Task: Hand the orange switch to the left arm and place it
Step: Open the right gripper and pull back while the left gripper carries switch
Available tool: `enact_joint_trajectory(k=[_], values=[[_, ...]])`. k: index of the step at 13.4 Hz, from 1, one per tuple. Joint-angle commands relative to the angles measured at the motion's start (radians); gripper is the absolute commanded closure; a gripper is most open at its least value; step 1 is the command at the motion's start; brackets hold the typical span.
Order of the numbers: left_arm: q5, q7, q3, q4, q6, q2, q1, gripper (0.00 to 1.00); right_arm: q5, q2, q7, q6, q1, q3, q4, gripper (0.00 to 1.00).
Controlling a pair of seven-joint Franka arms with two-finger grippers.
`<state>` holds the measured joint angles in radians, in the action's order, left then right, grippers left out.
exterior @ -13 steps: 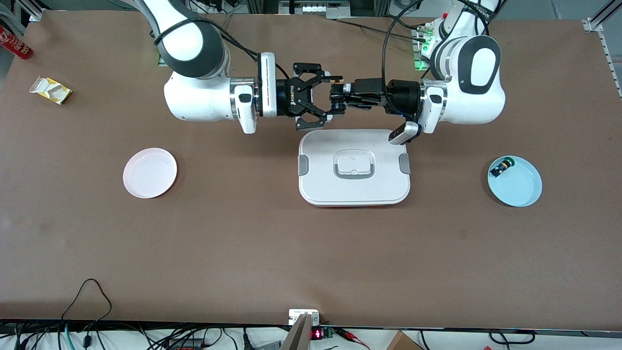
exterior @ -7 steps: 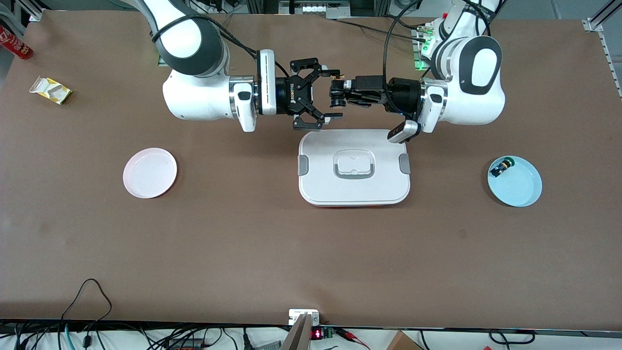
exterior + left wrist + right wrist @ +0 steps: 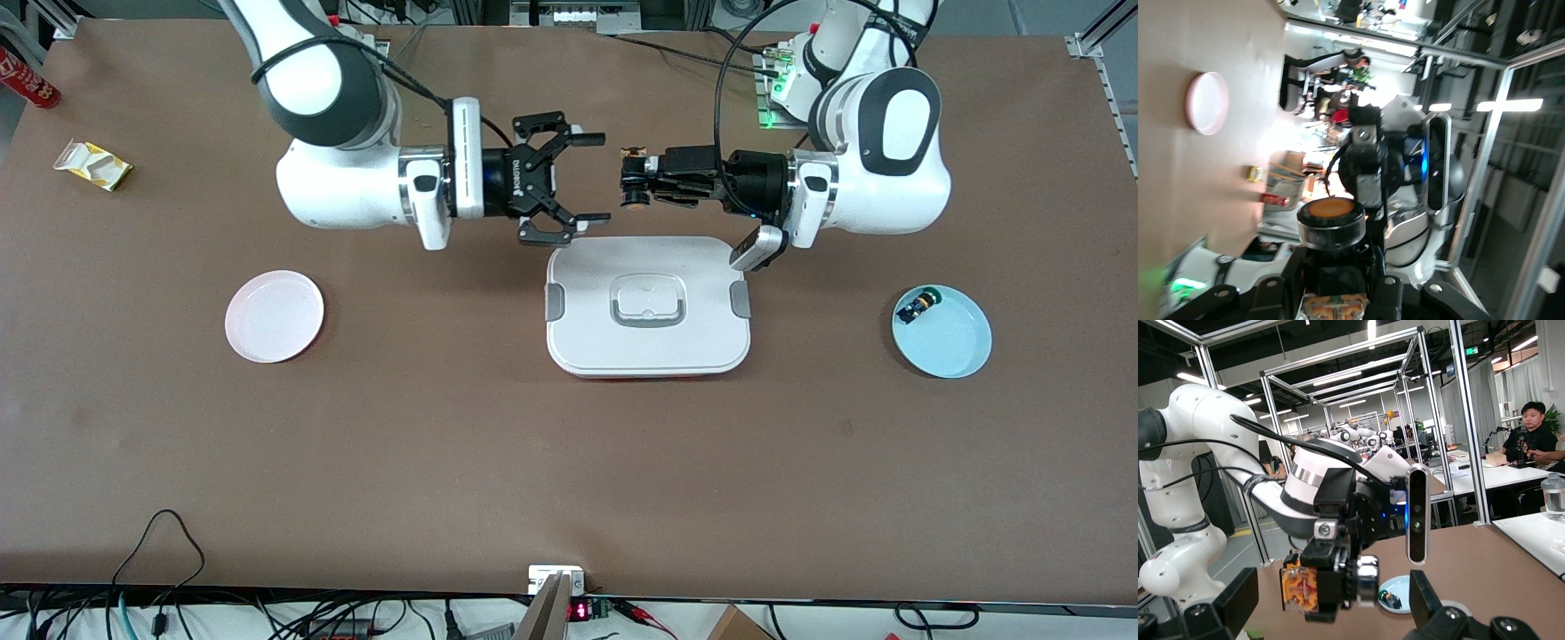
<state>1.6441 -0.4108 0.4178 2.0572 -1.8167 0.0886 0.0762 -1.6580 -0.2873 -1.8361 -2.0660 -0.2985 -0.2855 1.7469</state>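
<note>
The orange switch (image 3: 633,177) is held in my left gripper (image 3: 635,180), which is shut on it in the air over the table, just beside the white box (image 3: 649,347). In the left wrist view the switch (image 3: 1331,217) shows its orange face, with its copper end between the fingers. My right gripper (image 3: 594,178) is open and empty and faces the switch across a small gap, over the same strip of table. In the right wrist view the switch (image 3: 1318,583) hangs in front of my open right gripper (image 3: 1331,619), apart from both fingers.
A pink plate (image 3: 274,316) lies toward the right arm's end. A light-blue plate (image 3: 953,342) toward the left arm's end holds the blue and yellow-green switch (image 3: 917,307). A yellow packet (image 3: 92,164) and a red can (image 3: 27,78) lie at the right arm's end.
The two grippers have drawn apart. The right gripper, open around the switch before, has backed toward its own end. The left gripper has kept the switch and pulled back toward its end.
</note>
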Motion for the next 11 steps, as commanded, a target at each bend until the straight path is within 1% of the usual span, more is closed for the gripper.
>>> enact_joint_trajectory(k=[1, 3, 5, 6, 7, 9, 11], values=[[-0.187, 0.006, 0.004, -0.061, 0.016, 0.031, 0.034, 0.81, 0.113, 0.036, 0.026, 0.076, 0.09, -0.001, 0.029, 0.0], [-0.317, -0.006, 0.004, -0.063, 0.019, 0.036, 0.062, 0.81, 0.17, 0.036, 0.063, 0.16, 0.146, 0.015, 0.023, 0.0], [-0.462, -0.028, 0.004, -0.077, 0.025, 0.039, 0.076, 0.81, 0.193, 0.036, 0.096, 0.223, 0.154, 0.078, 0.023, 0.0], [-0.531, -0.028, 0.002, -0.077, 0.028, 0.045, 0.085, 0.82, 0.214, 0.036, 0.136, 0.245, 0.156, 0.101, 0.022, 0.0], [-0.631, -0.026, 0.001, -0.078, 0.046, 0.043, 0.1, 0.82, 0.242, 0.037, 0.19, 0.256, 0.159, 0.115, 0.02, 0.0], [-0.853, -0.022, 0.004, -0.133, 0.069, 0.048, 0.129, 0.82, 0.317, 0.068, 0.306, 0.259, 0.186, 0.121, 0.02, 0.0], [-1.017, -0.029, 0.002, -0.222, 0.166, 0.081, 0.177, 0.82, 0.394, 0.086, 0.465, 0.259, 0.203, 0.126, 0.017, 0.0]])
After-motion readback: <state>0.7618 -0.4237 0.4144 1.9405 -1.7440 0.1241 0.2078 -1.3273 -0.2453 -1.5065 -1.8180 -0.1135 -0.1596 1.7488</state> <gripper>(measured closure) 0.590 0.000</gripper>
